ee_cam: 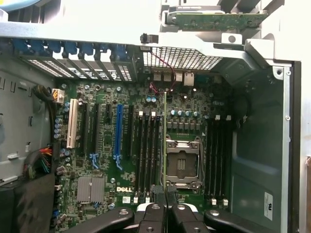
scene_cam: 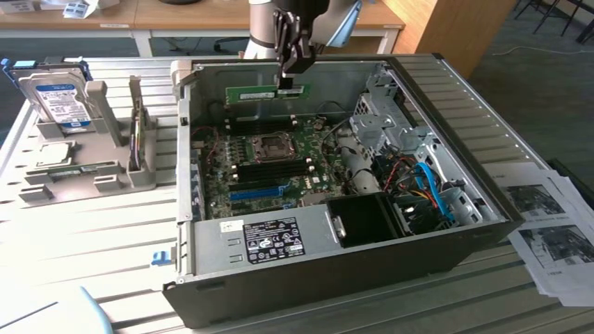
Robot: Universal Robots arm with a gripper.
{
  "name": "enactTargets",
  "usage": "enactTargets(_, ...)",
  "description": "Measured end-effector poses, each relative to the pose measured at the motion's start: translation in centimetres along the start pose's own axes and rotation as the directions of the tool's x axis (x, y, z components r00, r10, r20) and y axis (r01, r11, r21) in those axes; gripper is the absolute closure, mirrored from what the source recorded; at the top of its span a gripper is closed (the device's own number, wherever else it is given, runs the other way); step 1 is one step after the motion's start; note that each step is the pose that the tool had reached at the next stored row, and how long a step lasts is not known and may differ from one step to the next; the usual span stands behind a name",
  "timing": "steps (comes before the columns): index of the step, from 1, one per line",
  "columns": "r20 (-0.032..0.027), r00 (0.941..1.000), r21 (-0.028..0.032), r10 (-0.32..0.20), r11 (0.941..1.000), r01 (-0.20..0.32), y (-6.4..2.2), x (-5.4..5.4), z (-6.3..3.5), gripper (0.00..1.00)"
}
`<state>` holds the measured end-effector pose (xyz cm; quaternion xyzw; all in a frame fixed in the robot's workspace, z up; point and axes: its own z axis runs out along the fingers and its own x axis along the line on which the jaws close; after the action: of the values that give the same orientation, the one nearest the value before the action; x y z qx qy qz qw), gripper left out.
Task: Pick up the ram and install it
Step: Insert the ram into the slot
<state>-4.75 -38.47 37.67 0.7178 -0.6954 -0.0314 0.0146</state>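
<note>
Your gripper [scene_cam: 289, 88] is clamped on ram [scene_cam: 250, 92] — stick hangs level over open case [scene_cam: 464, 104], well above board. Line its edge up with one dark slot [ee_cam: 147, 155] beside CPU socket [ee_cam: 181, 162], keep it square — no forcing.

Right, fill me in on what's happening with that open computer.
The robot arm's gripper is shut on the ram, holding it in the air above the motherboard inside the open computer case. The stick is not yet seated in a slot. A hard drive stands in a rack on the exterior view's left.
</note>
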Motion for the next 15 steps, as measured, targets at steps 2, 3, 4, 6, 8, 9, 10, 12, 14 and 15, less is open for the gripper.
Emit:
enactTargets(2,0.0,1.0,0.0,0.0,1.0,0.0,-0.02,0.0,0.34,0.89)
enactTargets(3,-0.0001,1.0,-0.0001,0.0,1.0,0.0,-0.03,0.0,0.5,0.89)
enactTargets(4,-0.0001,1.0,0.0,0.0,1.0,0.0,-0.04,0.0,0.67,0.89)
enactTargets(6,-0.0001,1.0,-0.0001,0.0,1.0,0.0,-0.07,0.0,1.01,0.89)
enactTargets(8,-0.0001,1.0,0.0,0.0,1.0,0.0,-0.09,0.0,1.37,0.89)
enactTargets(9,-0.0001,1.0,0.0,0.0,1.0,0.0,-0.1,0.0,1.56,0.89)
enactTargets(10,0.0,1.0,0.0,0.0,1.0,0.0,-0.11,0.0,1.72,0.89)
enactTargets(12,-0.0001,1.0,0.0,0.0,1.0,0.0,-0.13,0.0,2.01,0.89)
enactTargets(14,-0.0001,1.0,0.0,0.0,1.0,0.0,-0.15,0.1,2.27,0.89)
enactTargets(15,-0.0001,1.0,-0.0001,0.0,1.0,0.0,-0.15,0.1,2.38,0.89)
